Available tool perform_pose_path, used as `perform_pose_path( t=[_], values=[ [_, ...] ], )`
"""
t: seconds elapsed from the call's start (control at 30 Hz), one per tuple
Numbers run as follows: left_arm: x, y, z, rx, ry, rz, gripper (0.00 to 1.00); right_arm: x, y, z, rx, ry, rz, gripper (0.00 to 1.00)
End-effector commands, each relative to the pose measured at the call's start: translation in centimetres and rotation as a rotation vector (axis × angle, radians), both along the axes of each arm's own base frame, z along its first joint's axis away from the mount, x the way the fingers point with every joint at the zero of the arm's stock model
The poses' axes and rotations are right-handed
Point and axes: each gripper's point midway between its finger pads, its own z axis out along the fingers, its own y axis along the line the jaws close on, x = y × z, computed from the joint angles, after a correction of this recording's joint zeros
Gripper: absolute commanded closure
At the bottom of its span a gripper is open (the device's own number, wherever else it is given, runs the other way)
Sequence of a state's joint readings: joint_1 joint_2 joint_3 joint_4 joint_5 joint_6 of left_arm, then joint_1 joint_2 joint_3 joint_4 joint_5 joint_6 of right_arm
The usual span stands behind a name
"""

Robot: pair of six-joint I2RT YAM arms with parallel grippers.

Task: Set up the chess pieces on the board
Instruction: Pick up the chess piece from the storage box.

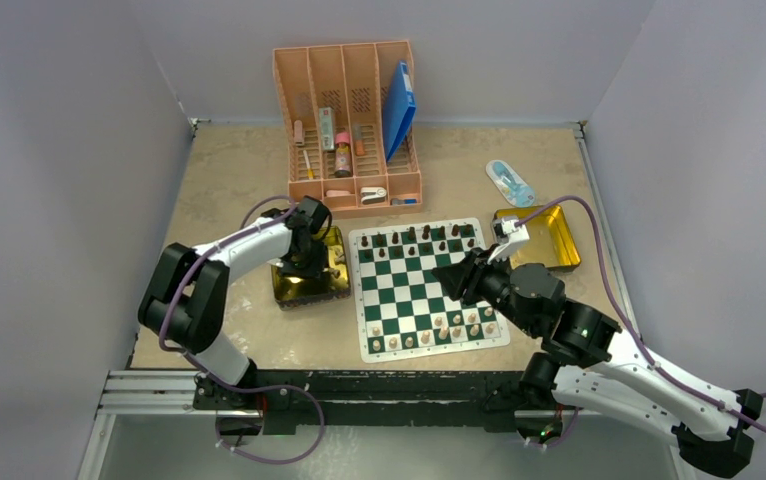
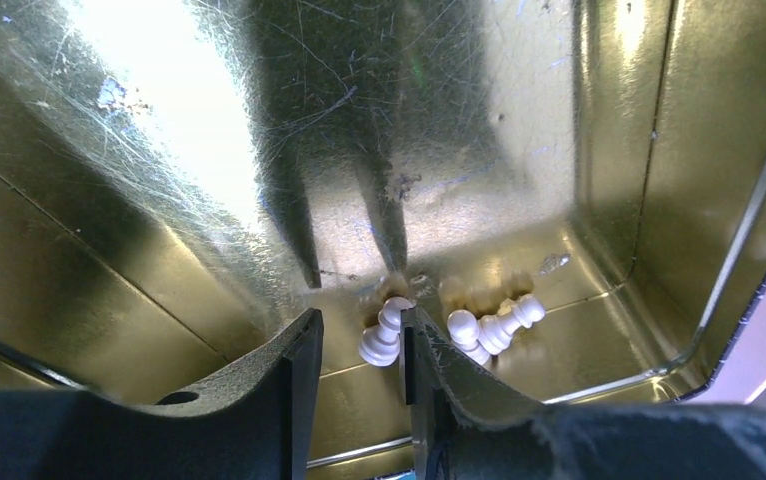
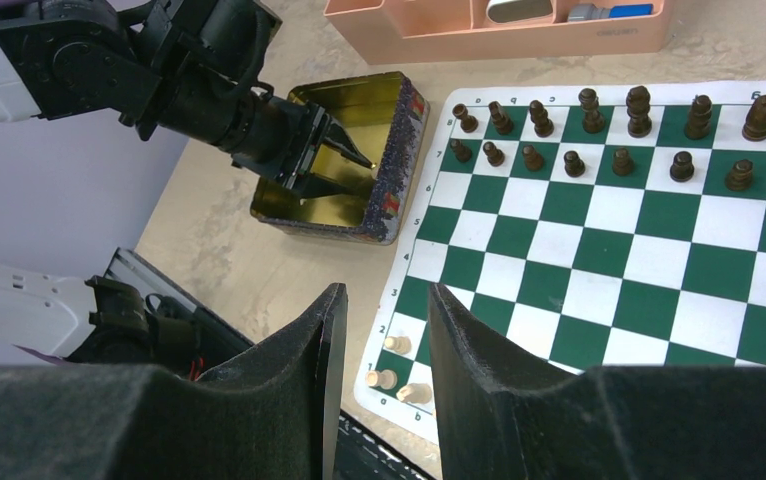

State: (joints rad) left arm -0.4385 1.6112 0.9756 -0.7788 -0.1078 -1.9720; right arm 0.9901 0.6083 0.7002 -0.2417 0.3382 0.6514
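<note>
The green-and-white board (image 1: 421,285) lies mid-table, with dark chess pieces (image 1: 429,238) on its two far rows and pale pieces (image 1: 439,330) on its near rows. My left gripper (image 1: 309,263) reaches down into a gold tin (image 1: 337,285) left of the board. In the left wrist view it (image 2: 359,316) is open, with a pale pawn (image 2: 383,338) lying between the jaws against the right finger. Two or three more pale pieces (image 2: 497,325) lie just right of it. My right gripper (image 1: 446,276) hovers over the board, open and empty (image 3: 386,292).
A pink organiser (image 1: 354,125) with pens, bottles and a blue folder stands behind the board. A second gold tin (image 1: 549,240) sits right of the board, and a blue-and-white packet (image 1: 509,182) lies behind it. The right wrist view shows the board's near-left corner pieces (image 3: 396,344).
</note>
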Motion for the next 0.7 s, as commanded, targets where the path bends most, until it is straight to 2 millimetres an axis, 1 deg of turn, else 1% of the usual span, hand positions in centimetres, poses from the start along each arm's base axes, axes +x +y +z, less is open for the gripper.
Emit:
perform_pose_path(
  t=[0.0, 0.17, 0.27, 0.5, 0.53, 0.67],
  values=[
    [0.1, -0.4, 0.0, -0.012, 0.015, -0.025, 0.66, 0.0, 0.3, 0.7, 0.022, -0.016, 0.007, 0.62],
    [0.5, -0.9, -0.3, -0.026, 0.01, -0.057, 0.62, 0.2, 0.4, 0.4, 0.006, -0.012, 0.005, 0.62],
    [0.5, -1.2, -0.8, -0.032, 0.02, -0.08, 0.61, 0.1, 0.5, 0.4, 0.006, -0.012, 0.006, 0.62],
    [0.5, -1.6, -1.4, -0.044, 0.029, -0.115, 0.58, 0.1, 0.4, 0.5, 0.013, -0.014, 0.007, 0.62],
    [0.4, -1.6, -1.4, -0.044, 0.03, -0.115, 0.59, 0.1, 0.4, 0.4, 0.012, -0.014, 0.007, 0.62],
    [0.2, -1.3, -1.1, -0.04, 0.022, -0.104, 0.73, 0.1, 0.4, 0.4, 0.009, -0.013, 0.006, 0.62]
  ],
)
